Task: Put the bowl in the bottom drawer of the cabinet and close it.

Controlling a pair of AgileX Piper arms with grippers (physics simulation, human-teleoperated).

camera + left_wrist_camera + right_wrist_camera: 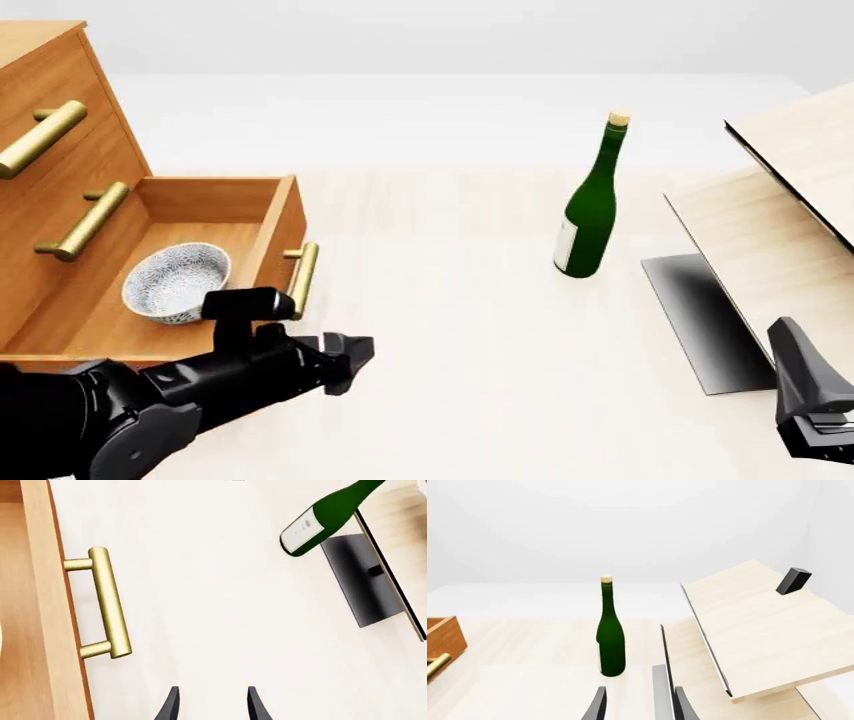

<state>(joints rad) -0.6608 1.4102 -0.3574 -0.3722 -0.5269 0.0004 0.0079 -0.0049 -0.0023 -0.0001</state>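
**A:** Start from the left end effector (350, 362). How does it stand?

**B:** It hangs low over the desk (454, 330), just in front of the open bottom drawer (274, 225). In the left wrist view its two fingertips are parted with bare desk between them — it is open and it holds nothing.

**A:** And the handle?

**B:** The brass handle (302, 279) lies just beside the end effector, toward the cabinet (67, 140) and a little farther from the camera. Its long axis runs along the drawer front, so in the front view it goes away from us, not across. The end effector is near it but not touching.

**A:** Where is the bowl?

**B:** The bowl (176, 281) already sits upright inside the bottom drawer, on its floor, behind the front panel. So I judge that only the closing is left.

**A:** Which arm should do it?

**B:** The left one, I think. The right end effector (817, 400) is well apart, at the other edge of the desk beside the pale wood board (787, 240); its fingertips look parted in its own wrist view and also empty. The green bottle (590, 205) stands between the two sides, away from the drawer.

**A:** So the push goes which way?

**B:** Toward the cabinet — across the handle's long axis, against the drawer front.
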